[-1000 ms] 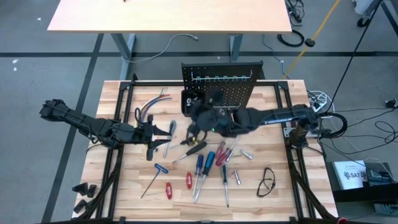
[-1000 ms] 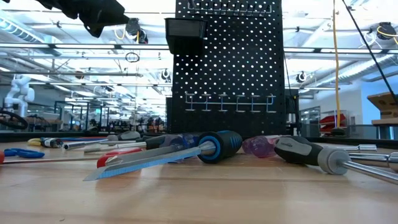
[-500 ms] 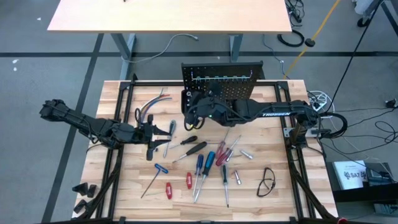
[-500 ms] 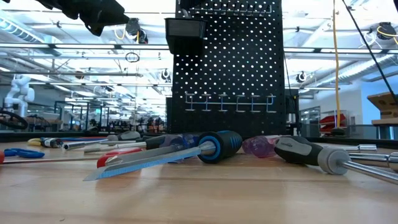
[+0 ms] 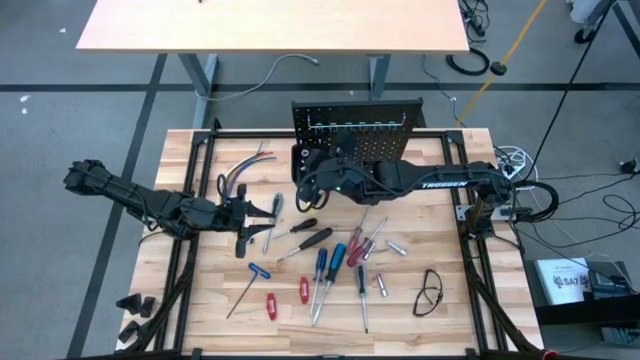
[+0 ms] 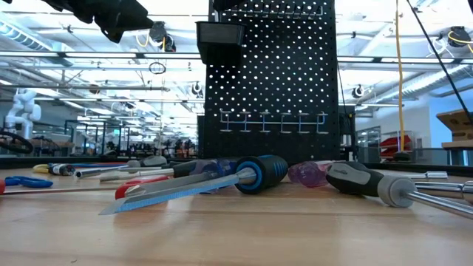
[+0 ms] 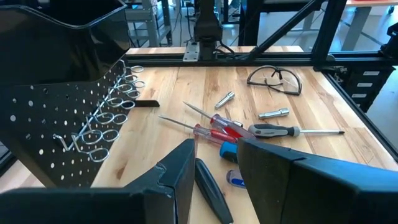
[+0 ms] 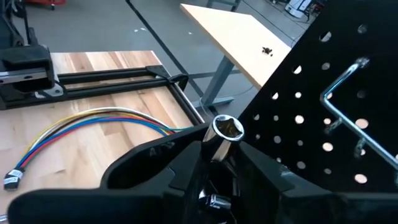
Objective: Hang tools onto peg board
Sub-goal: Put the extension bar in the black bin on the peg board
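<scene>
The black peg board (image 5: pixel 385 150) stands upright at the table's far middle, with a small black bin (image 6: pixel 219 33) high on its front. My right gripper (image 5: pixel 312 172) is at the board's left part, by the bin, opening around a small silver socket bit (image 8: pixel 227 127). Several screwdrivers (image 5: pixel 330 265) with blue, red and black handles lie flat on the tabletop in front of the board. My left gripper (image 5: pixel 255 215) hangs open over the table's left part. Its fingers (image 7: pixel 186 168) stand above a black-handled screwdriver (image 7: pixel 211 186) without touching it. My right gripper has the silver bit between its two fingers (image 8: pixel 180 155), which come from the table's right. The bit's hollow hexagonal end (image 8: pixel 227 126) sticks out past the fingertips. The bit is lifted clear of the table, close to the peg board's perforated front (image 8: pixel 323 124).
A bundle of coloured wires (image 5: pixel 240 170) lies left of the board. Safety glasses (image 5: pixel 430 290) lie at the near right. A row of metal ring hooks (image 7: pixel 115 118) sticks out low on the board's front. Black frame rails (image 5: pixel 195 180) run along the table's sides.
My right gripper has moved only a little, at the peg board's left part by the bin. It has kept still for the last half second.
</scene>
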You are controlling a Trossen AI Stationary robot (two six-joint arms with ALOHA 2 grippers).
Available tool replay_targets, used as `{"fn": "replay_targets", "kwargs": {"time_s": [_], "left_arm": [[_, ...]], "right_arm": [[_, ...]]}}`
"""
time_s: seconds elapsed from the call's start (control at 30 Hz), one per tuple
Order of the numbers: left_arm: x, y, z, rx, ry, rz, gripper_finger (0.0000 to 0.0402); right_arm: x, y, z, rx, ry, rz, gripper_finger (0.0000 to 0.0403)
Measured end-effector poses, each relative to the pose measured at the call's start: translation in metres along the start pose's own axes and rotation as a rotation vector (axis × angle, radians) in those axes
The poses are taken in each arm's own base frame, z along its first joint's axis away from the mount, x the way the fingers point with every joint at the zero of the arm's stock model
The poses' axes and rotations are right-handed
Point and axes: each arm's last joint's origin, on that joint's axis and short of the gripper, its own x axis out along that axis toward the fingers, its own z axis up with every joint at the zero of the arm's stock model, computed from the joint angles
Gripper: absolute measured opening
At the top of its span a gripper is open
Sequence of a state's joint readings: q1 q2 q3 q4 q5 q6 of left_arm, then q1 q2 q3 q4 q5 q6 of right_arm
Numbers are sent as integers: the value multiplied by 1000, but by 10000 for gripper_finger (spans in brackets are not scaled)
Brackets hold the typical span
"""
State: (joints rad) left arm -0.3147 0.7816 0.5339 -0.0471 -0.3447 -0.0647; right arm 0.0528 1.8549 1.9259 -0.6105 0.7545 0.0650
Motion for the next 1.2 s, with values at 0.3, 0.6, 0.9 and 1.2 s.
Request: {"fn": "replay_targets", "kwargs": {"time_s": [0.3, 0.6, 0.9, 1.2], "left_arm": [[0, 0, 0, 0, 0, 0, 127], [0, 0, 0, 0, 0, 0, 127], [0, 0, -2, 5, 15, 1, 127], [0, 0, -4, 7, 41, 2, 127]], "right_arm": [[0, 0, -2, -12, 18, -1, 142], [-5, 5, -3, -29, 16, 9, 180], [-29, 28, -15, -131, 77, 80, 180], [-74, 52, -67, -126, 508, 279, 180]]}}
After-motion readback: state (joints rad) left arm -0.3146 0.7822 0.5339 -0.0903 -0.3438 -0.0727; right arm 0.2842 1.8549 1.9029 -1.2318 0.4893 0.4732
